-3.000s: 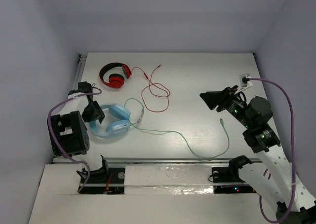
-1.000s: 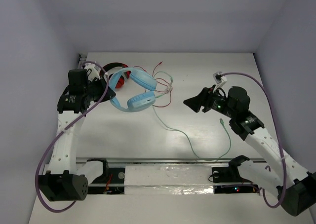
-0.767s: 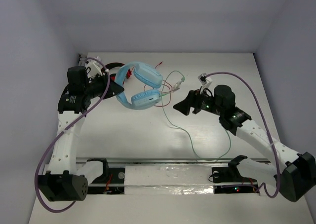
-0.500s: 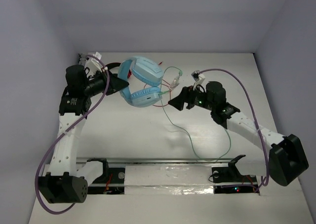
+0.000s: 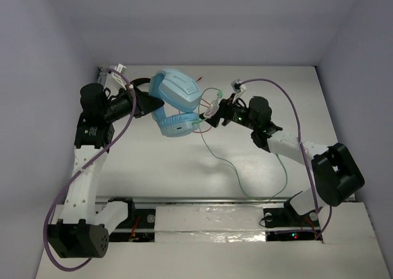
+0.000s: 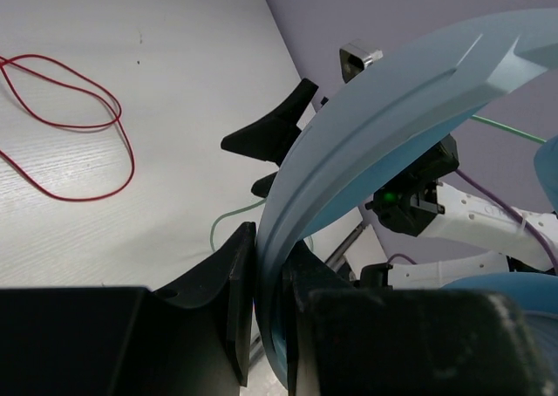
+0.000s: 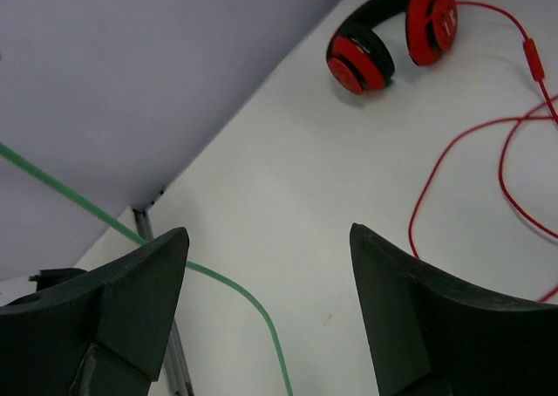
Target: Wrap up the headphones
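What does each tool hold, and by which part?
The left tool grips the blue headphones by the headband. The right tool is open and holds nothing.

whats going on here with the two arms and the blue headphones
The left pincer is shut on the headband of the light blue headphones and holds them up off the table. The right pincer is open close to the ear cups. The pale green cable runs between its fingers unclamped, and the rest trails toward the near edge. The red-and-black headphones lie untouched.
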Controlling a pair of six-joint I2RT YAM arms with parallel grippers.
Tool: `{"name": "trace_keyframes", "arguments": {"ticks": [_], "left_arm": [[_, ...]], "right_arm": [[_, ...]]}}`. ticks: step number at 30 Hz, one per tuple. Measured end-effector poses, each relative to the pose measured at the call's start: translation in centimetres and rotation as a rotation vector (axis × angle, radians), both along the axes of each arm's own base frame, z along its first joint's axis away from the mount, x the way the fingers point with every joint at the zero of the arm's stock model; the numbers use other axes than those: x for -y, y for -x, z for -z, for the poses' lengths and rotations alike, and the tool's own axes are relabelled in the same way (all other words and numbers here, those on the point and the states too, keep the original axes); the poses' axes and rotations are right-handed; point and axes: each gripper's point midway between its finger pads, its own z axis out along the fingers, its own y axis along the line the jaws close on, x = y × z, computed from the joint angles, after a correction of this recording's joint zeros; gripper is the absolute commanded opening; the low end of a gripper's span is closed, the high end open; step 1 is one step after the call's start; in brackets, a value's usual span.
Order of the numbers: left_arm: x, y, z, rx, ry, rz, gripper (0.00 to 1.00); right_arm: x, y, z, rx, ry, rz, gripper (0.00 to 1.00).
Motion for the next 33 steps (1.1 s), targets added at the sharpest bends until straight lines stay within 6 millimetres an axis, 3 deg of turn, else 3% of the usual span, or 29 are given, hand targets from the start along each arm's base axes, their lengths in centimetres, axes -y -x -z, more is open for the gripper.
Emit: {"name": "trace_keyframes", "arguments": {"ticks": [5,7,9,11,13,16,29,32,33], "left_arm": [[0.2,0.1,0.3,-0.005,0.001,0.005,0.0],[0.1,0.0,0.4,-0.006,0.001,0.002,0.0],[0.1,0.0,0.5,-0.008,0.0,-0.002,0.0],[0.2,-0.1,0.6,-0.009,-0.003,-0.007,0.0],[0.1,-0.2,0.6,-0.008,-0.005,-0.013,0.0],[0.3,-0.2,1.0,-0.012,-0.008,-0.019,0.0],[1.1,-0.1,1.3,-0.009,-0.012,-0.008,0.0],[1.2,0.0,1.3,-0.011,-0.011,-0.007,0.0],[1.2,0.0,1.3,-0.011,-0.012,-0.005,0.0]], "right_arm": [[-1.1,0.3,-2.3,0.054,-0.07,-0.067,0.68],[-1.3,0.7,-2.8,0.067,-0.089,-0.087,0.54],[-1.5,1.0,-3.3,0.081,-0.103,-0.101,0.32],[-1.6,1.3,-3.6,0.083,-0.115,-0.121,0.4],[-1.7,1.7,-3.8,0.085,-0.121,-0.141,0.59],[-2.0,2.3,-4.2,0.097,-0.132,-0.174,0.68],[-6.0,4.0,-2.8,0.057,-0.163,-0.307,0.66],[-6.3,3.8,-2.7,0.046,-0.194,-0.316,0.54],[-6.4,3.7,-2.8,0.043,-0.206,-0.318,0.41]]}}
